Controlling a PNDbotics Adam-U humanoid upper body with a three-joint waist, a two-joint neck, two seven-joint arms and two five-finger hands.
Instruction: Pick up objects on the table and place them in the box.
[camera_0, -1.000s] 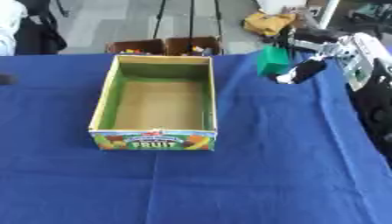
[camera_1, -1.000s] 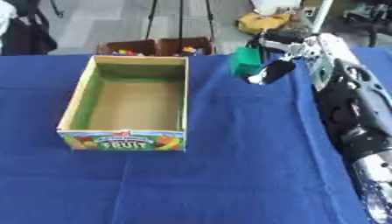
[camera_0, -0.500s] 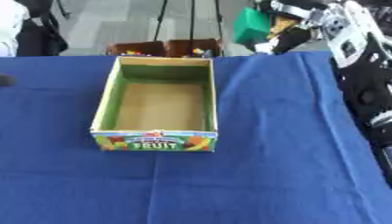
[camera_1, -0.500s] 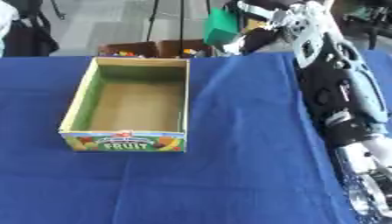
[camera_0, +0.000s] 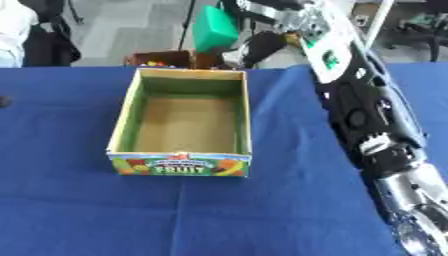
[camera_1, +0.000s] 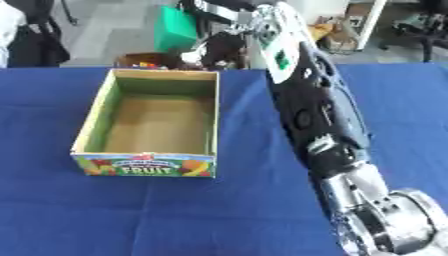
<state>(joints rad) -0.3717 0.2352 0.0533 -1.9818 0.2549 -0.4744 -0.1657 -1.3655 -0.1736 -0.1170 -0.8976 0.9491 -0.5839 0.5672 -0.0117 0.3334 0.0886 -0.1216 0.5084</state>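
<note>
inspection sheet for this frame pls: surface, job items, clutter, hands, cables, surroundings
Surface: table under a blue cloth, bare around the box.
Job's things: open cardboard fruit box, nothing seen inside; green block held in the air above the box's far edge.
Clutter: nothing seen.
Hands: right hand curled on the green block, arm stretched along the right side; left hand's tip just in view at the left edge.
Cables: nothing seen.
Surroundings: second box of small coloured things behind the table, tripod legs on the grey floor.
</note>
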